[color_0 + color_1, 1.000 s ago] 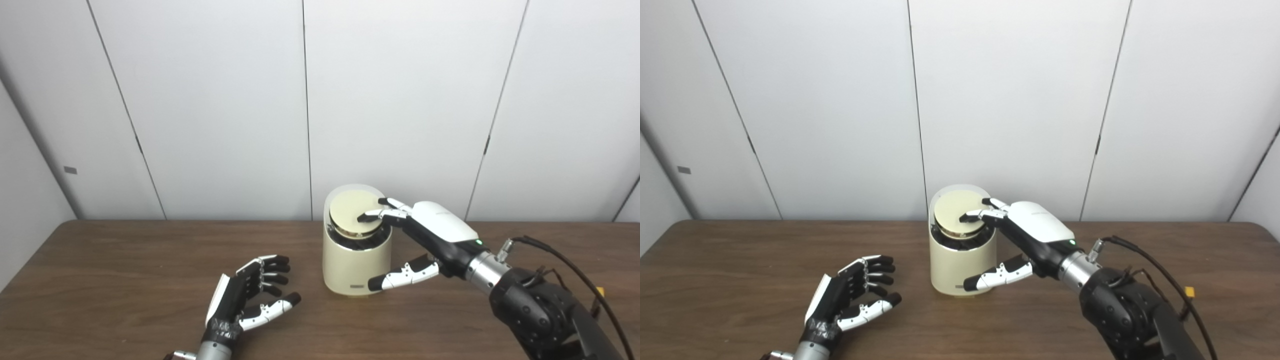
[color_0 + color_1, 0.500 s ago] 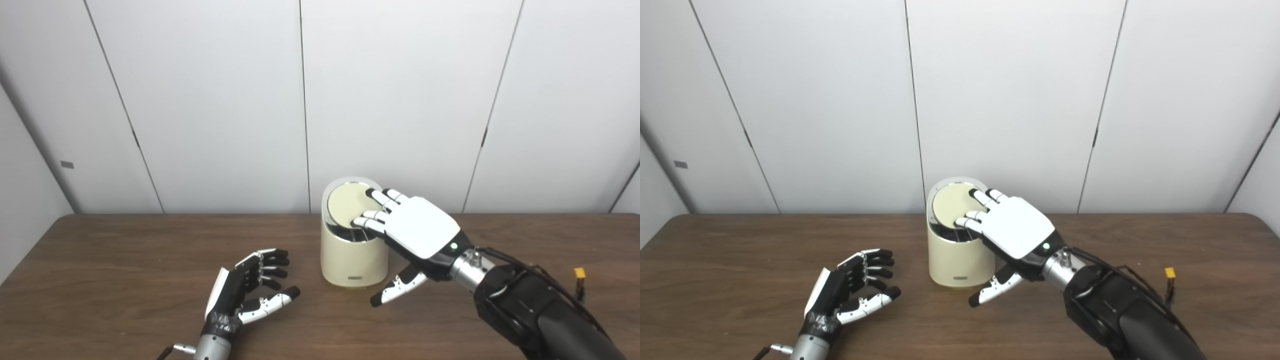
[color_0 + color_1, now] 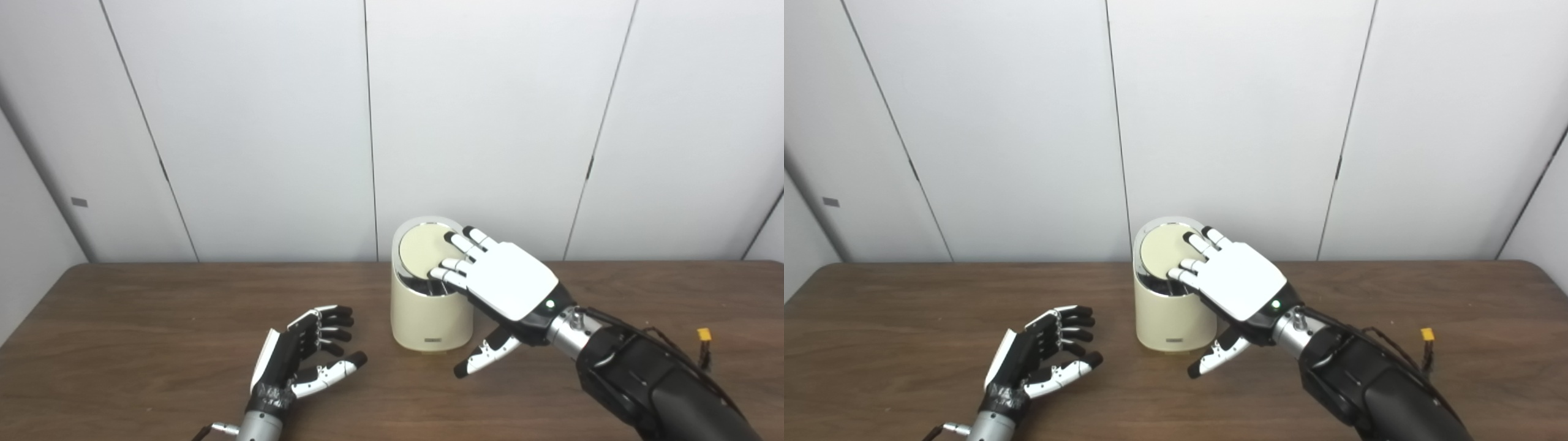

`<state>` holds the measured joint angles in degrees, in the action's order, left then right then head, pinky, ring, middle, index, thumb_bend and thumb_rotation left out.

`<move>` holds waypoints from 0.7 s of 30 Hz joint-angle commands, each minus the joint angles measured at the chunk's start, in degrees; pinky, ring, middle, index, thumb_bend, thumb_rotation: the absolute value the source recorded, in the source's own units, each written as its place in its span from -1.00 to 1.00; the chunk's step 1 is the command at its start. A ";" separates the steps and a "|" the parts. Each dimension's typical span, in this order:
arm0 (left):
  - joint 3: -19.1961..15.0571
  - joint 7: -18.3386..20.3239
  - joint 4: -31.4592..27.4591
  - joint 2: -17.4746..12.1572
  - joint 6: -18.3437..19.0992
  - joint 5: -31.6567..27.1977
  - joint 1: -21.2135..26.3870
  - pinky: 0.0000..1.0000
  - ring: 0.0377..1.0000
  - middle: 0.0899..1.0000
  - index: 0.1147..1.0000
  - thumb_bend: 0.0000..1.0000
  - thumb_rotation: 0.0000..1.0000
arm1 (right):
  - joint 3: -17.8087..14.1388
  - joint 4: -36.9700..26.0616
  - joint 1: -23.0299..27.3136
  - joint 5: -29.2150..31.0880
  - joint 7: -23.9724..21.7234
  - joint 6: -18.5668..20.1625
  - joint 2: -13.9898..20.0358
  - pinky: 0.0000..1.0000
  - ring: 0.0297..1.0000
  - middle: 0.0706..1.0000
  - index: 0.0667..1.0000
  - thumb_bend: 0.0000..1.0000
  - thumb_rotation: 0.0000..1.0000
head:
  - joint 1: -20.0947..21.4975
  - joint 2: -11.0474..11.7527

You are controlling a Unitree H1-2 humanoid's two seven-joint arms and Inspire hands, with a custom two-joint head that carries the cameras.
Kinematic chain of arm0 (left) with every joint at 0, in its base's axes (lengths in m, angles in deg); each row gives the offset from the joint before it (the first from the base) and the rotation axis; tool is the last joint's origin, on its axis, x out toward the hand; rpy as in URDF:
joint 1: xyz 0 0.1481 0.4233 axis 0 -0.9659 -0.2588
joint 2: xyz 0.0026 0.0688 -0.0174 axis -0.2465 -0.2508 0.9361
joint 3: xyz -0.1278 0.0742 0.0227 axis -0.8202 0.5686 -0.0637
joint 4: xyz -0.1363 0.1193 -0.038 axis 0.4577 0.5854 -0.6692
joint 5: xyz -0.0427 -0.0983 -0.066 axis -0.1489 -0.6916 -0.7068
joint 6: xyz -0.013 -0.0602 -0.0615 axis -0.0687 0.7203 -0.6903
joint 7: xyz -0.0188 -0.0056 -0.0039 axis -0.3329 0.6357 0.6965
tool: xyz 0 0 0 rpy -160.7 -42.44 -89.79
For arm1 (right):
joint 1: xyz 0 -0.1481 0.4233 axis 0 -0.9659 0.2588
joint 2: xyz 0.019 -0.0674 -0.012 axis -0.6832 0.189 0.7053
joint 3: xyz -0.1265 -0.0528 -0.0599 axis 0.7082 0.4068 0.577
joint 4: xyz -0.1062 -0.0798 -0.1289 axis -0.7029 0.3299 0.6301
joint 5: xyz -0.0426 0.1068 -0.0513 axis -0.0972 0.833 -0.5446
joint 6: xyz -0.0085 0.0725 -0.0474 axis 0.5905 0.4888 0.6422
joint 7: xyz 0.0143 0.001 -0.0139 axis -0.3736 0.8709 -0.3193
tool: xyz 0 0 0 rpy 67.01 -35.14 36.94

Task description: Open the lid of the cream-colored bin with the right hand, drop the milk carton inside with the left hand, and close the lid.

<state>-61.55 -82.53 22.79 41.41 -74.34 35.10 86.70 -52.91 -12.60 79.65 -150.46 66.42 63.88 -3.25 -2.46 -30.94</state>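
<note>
The cream-colored bin (image 3: pixel 429 315) stands upright at the middle of the brown table. Its round lid (image 3: pixel 422 251) is tilted, raised at the back, with a dark gap showing at the front of the rim. My right hand (image 3: pixel 505 282) lies palm down over the bin's right side, its fingers (image 3: pixel 456 245) spread flat on the lid and its thumb hanging low beside the bin. My left hand (image 3: pixel 303 355) hovers partly closed above the table to the left of the bin, holding nothing. No milk carton shows in either view.
The brown table (image 3: pixel 153 324) runs the full width, backed by white wall panels. A small yellow connector (image 3: pixel 704 335) on a cable lies at the right near my right arm.
My right hand has turned from side-on to palm down and laid its fingers flat on the lid, which sits lower. The camera has shifted a little. The left hand has stayed put.
</note>
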 commanded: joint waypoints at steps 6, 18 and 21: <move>-0.14 0.08 -1.09 0.31 0.21 -1.08 -0.34 0.11 0.26 0.35 0.40 0.48 -0.65 | -1.17 0.25 0.92 0.74 -3.14 -0.77 0.71 0.97 0.97 0.66 0.70 0.56 0.53 | -0.05 -0.08; 0.08 -0.04 -0.68 0.10 -0.39 -0.44 -0.16 0.09 0.25 0.35 0.40 0.46 -0.65 | -5.82 -0.50 -0.85 9.23 -2.79 1.06 -1.95 0.93 0.96 0.63 0.68 0.48 0.42 | -0.20 0.23; -0.02 0.15 -0.73 0.05 -0.25 -0.83 -0.15 0.09 0.25 0.35 0.40 0.46 -0.67 | -9.73 -2.38 -2.00 13.41 -4.25 5.83 -5.35 0.98 0.99 0.64 0.69 0.36 0.41 | -0.03 0.27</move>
<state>-61.49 -82.49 22.73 41.49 -74.01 34.97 86.73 -60.87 -13.02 76.70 -138.64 63.27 66.70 -7.68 -2.46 -30.59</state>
